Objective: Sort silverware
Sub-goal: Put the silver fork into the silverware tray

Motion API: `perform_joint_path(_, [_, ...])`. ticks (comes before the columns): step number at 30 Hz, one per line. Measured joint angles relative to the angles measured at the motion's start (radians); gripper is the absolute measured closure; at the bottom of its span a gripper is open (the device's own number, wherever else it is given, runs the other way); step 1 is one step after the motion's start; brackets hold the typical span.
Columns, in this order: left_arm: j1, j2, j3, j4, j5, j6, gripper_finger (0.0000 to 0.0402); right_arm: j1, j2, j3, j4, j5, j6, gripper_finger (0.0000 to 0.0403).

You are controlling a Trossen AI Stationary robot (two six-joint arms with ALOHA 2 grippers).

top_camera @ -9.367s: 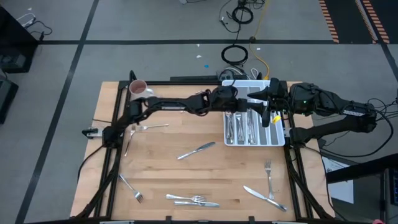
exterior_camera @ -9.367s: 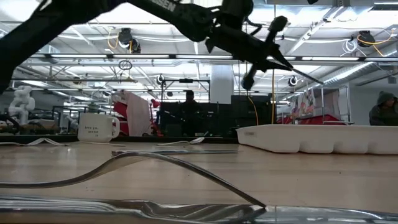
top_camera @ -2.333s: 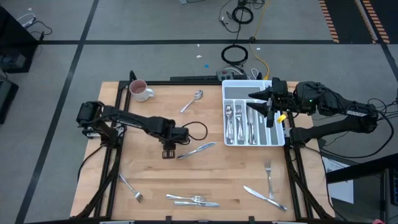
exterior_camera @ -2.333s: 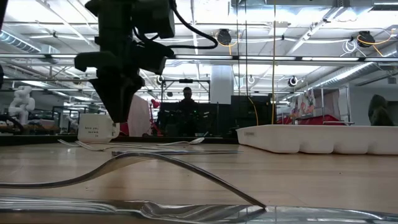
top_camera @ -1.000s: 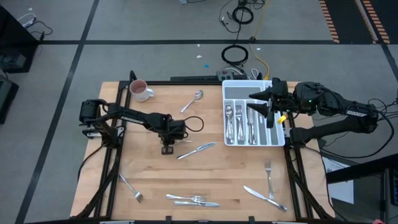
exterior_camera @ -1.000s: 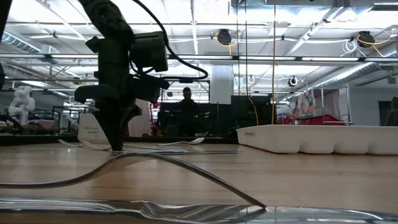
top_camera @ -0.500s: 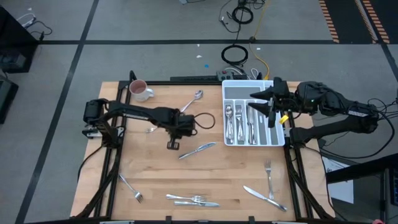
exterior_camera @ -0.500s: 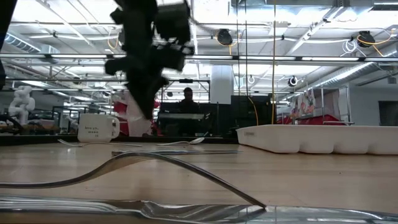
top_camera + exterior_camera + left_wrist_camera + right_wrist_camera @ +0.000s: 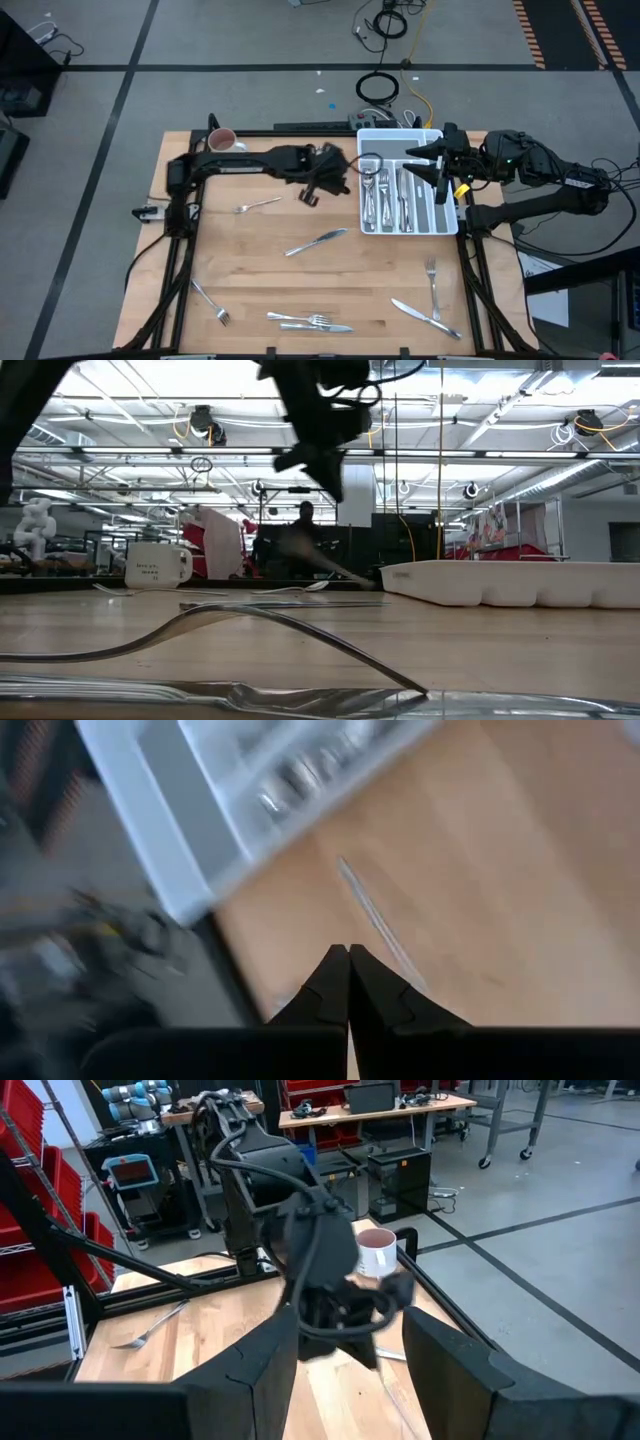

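From above, your left gripper [image 9: 310,193] hangs over the far half of the bench, just beside the left wall of the white tray [image 9: 362,215] at the far right corner. Sorted pieces lie in the tray's compartments. A fork [image 9: 255,206] and a knife [image 9: 315,241] lie loose mid-bench, with more along the near edge. Your right gripper [image 9: 432,172] waits over the tray's right side.

At table height, a slim silver piece [image 9: 335,570] slants down below the left gripper [image 9: 328,485], blurred, its low end close to the tray wall [image 9: 500,585]. I judge that end could strike the rim if you cross low.

In the left wrist view, the fingers [image 9: 330,985] are pressed together, and the thin shiny shaft [image 9: 375,920] shows beyond them at an angle. I can't tell whether it is a spoon or a fork. A pinch this narrow on smooth metal may let it swivel or slip, so it could land in the wrong compartment.

In the right wrist view, the right gripper [image 9: 350,1370] stands wide with nothing between its fingers. The left arm looms straight ahead, so you risk a collision if both move over the tray.
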Motion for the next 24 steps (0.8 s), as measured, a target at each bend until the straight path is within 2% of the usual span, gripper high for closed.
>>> perform_joint_path(3, [-0.001, 0.089, 0.126, 0.04, 0.002, 0.105, 0.0401, 0.0, 0.0, 0.0, 0.0, 0.0, 0.002, 0.0232])
perform_joint_path(8, [-0.001, 0.19, 0.284, -0.024, 0.018, 0.097, 0.0401, 0.0, 0.0, 0.0, 0.0, 0.0, 0.01, 0.0232])
perform_joint_path(14, [0.047, 0.191, 0.304, -0.27, 0.119, -0.168, 0.0401, 0.0, 0.0, 0.0, -0.021, 0.021, 0.031, 0.0232])
perform_joint_path(16, [0.062, 0.184, 0.304, -0.357, 0.198, -0.34, 0.0401, -0.003, 0.012, 0.0, -0.082, 0.116, 0.053, 0.0232])
perform_joint_path(18, [0.076, 0.17, 0.304, -0.425, 0.335, -0.526, 0.0401, -0.023, 0.039, 0.001, -0.202, 0.244, 0.065, 0.0232])
perform_joint_path(20, [0.082, 0.151, 0.303, -0.502, 0.435, -0.654, 0.0401, -0.062, 0.084, 0.001, -0.305, 0.296, 0.079, 0.0232])
perform_joint_path(24, [0.045, 0.065, 0.303, -0.559, 0.441, -0.731, 0.0401, -0.167, 0.196, -0.001, -0.344, 0.278, 0.006, 0.0232])
